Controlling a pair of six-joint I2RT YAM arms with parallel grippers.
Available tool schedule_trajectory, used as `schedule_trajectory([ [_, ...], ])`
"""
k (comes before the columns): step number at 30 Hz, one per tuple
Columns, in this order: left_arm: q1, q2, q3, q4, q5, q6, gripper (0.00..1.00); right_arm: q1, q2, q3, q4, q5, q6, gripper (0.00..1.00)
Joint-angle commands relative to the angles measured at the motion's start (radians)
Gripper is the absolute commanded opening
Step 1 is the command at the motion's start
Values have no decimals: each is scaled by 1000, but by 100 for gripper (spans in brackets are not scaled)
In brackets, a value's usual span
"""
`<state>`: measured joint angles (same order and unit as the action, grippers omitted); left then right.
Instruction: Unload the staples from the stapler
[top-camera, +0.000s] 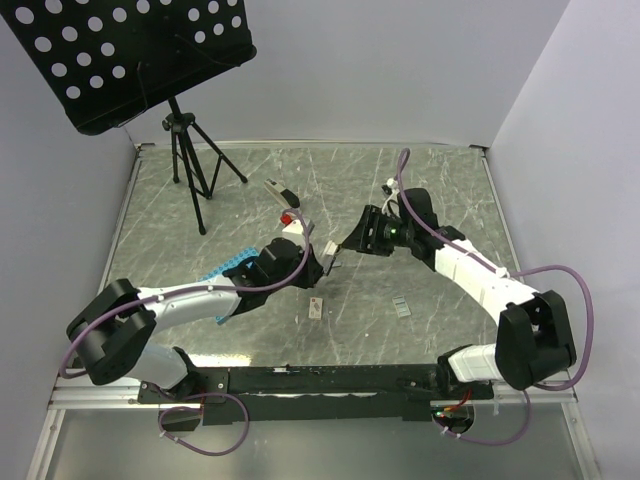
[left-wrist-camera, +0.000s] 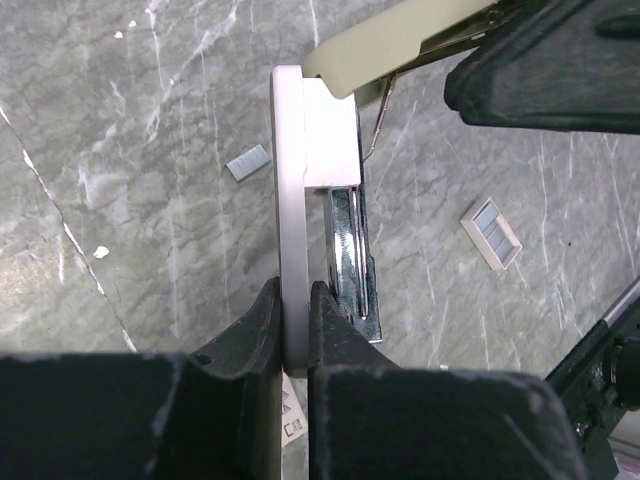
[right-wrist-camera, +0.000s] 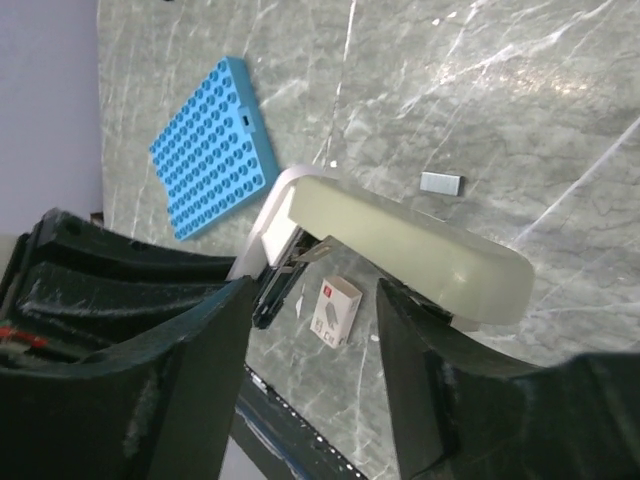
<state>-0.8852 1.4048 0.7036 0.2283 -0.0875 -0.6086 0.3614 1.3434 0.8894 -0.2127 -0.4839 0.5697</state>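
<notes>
**Stapler held open between the two grippers, above the table**

Stapler (left-wrist-camera: 305, 130) base: the left gripper (left-wrist-camera: 295, 295) has its jaws pressed tight on the thin white base plate, one finger flat on each face, so the plate stands on edge and points away from the wrist. Just beside the plate runs the shiny metal channel (left-wrist-camera: 350, 260), open along its top. I cannot tell whether any strip lies inside it.

At the far end the cream lid (right-wrist-camera: 400, 245) is swung up and away from the base. The right gripper (right-wrist-camera: 315, 288) meets it there. Its jaws stand partly apart with bare table showing between them, and nothing is pinched. The lid lies across the fingertips, and one finger looks to rest against its underside.

The whole stapler is off the surface, near the middle of the grey marble table (top-camera: 440, 190).

On the table below:
- a short grey strip of staples (left-wrist-camera: 248, 161) lies loose to one side of the stapler
- a small beige box (left-wrist-camera: 491, 232) with grey strips in it lies on the other side, apart from it
- a small white card (right-wrist-camera: 335, 308) with a red mark lies under the grippers
- a blue studded pad (right-wrist-camera: 212, 150) lies flat towards the left arm

At the back left stands a black tripod (top-camera: 190, 170) carrying a perforated black board (top-camera: 130, 50).
</notes>
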Motion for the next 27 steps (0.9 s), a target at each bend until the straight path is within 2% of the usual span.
schedule_trajectory([
  [1, -5, -13, 71, 117, 100, -28, 1, -7, -76, 13, -2, 65, -18, 66],
  [2, -4, -10, 76, 114, 91, -49, 1, -7, -85, 2, -4, 71, 30, 70],
  [6, -4, 0, 86, 131, 91, -85, 1, 10, -131, -82, 65, 56, 130, 70],
  [12, -4, 7, 88, 128, 57, -115, 1, 102, -81, -49, 42, 163, 196, 70],
  [18, -3, -32, 59, 155, 20, -172, 1, 180, -43, -11, 46, 246, 257, 66],
  [24, -4, -84, 13, 193, -3, -198, 1, 220, -40, -3, 61, 278, 308, 53],
  [27, -3, -109, -16, 226, -8, -204, 1, 226, -39, 0, 53, 298, 318, 52],
])
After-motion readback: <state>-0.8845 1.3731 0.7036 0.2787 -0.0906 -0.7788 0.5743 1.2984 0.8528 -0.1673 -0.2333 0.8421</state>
